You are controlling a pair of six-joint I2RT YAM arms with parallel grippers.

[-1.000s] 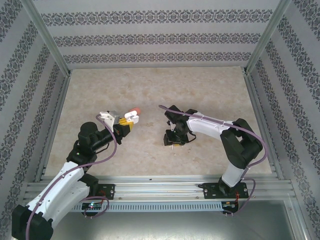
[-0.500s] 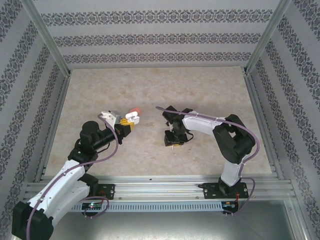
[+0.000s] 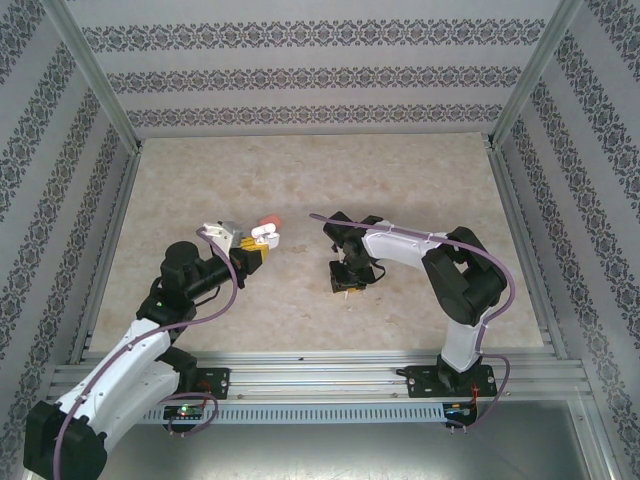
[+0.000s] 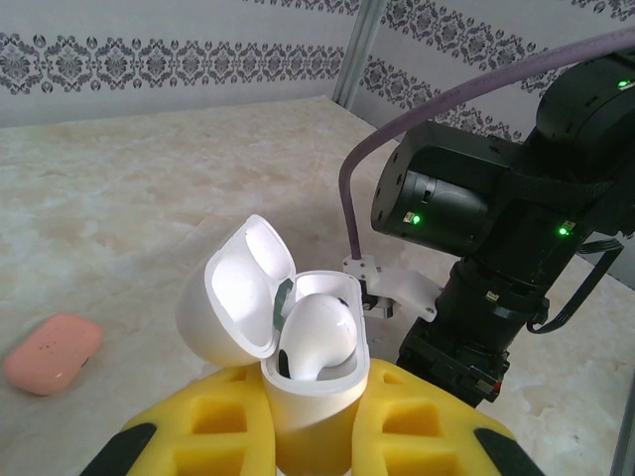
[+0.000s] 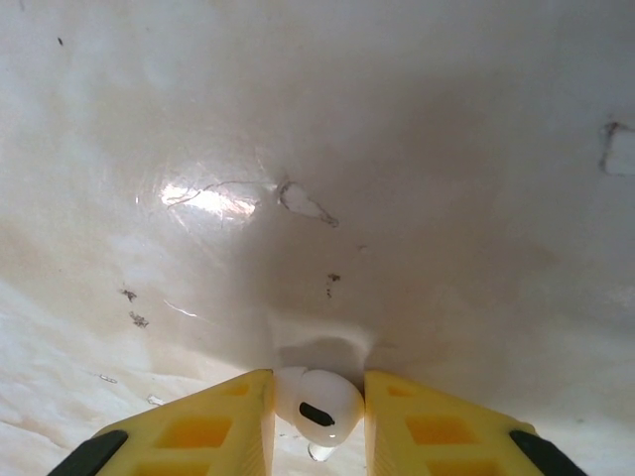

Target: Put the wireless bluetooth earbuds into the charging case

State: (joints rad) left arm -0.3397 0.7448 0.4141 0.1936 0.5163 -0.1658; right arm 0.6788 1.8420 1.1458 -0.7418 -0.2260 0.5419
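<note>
i'm on the pickup of the second earbud [image 5: 319, 402]. my right gripper [image 5: 317, 409] is down at the table [image 3: 400, 180], jaws narrow and pinching that white bud from both sides. my left gripper [image 4: 316, 421] is clamped on the white case [image 4: 303, 397], which is upright with its lid open and the first earbud [image 4: 319, 332] seated inside. next, i reckon, i lift the bud, carry it across, and line it up stem-down with the free well. count: two white earbuds and two cases, with the pink case [image 4: 52, 352] lying closed on the table.
</note>
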